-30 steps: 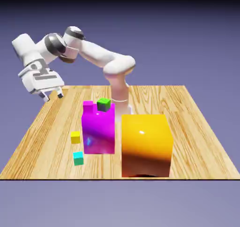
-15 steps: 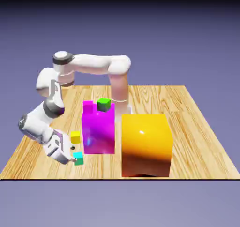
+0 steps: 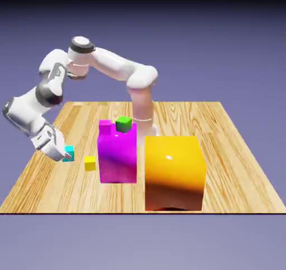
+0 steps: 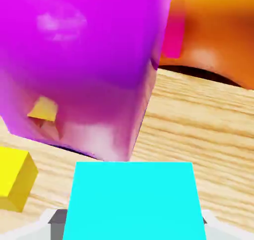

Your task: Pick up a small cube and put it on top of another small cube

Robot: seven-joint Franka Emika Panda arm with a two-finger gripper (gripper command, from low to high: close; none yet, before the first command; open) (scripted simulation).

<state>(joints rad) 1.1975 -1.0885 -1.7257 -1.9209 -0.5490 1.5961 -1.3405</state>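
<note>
Jaws grip small cube (image 4: 133, 199) above wooden table (image 3: 234, 152), blue-violet backdrop.

Wooden table (image 3: 234, 152): magenta block (image 3: 118, 154), orange block (image 3: 174, 171), yellow cube (image 3: 90, 163) resting directly.

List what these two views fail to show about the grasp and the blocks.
- Gripper fingertips: hidden by the cyan cube in the hand view, too small in the exterior view.
- Green cube: outside the hand view.
- Orange block: cut off by the hand view's top and right edges.
- Yellow cube: cut by the hand view's left edge.
</note>
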